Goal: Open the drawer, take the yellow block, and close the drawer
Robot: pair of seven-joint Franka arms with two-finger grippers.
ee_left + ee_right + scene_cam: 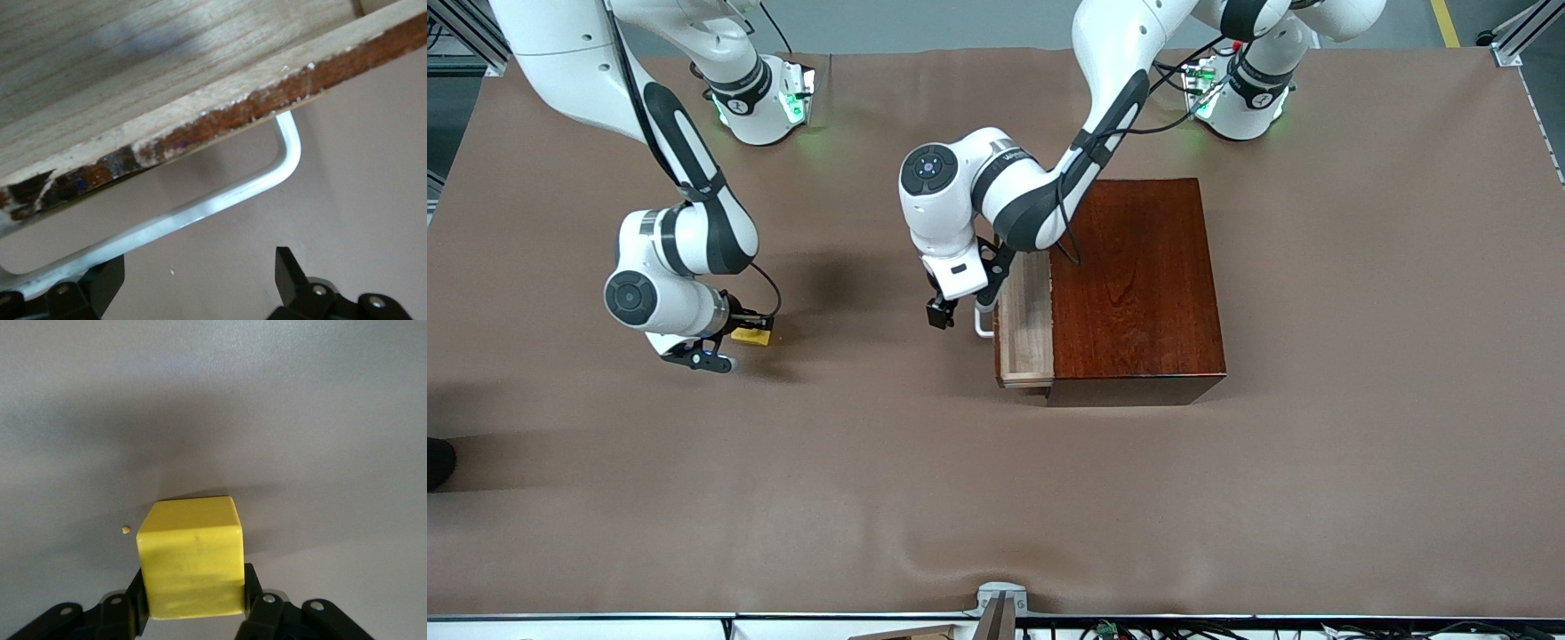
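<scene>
The drawer [1024, 324] of the dark reddish-brown box [1138, 284] stands partly pulled out toward the right arm's end, showing pale wood [133, 53] inside. My left gripper [960, 313] is open right at its white handle [982, 327]. In the left wrist view the handle bar [220, 200] runs just ahead of the spread fingers [290, 277], and the left gripper [197, 283] holds nothing. My right gripper [745, 332] is shut on the yellow block [752, 337], low over the table toward the right arm's end. The yellow block [190, 553] sits squarely between the pads of the right gripper [192, 603].
A brown cloth [996, 498] covers the table. A small crumb [125, 530] lies on it beside the block. A grey camera mount [1000, 604] stands at the table edge nearest the front camera. A dark object [436, 462] pokes in at the right arm's end.
</scene>
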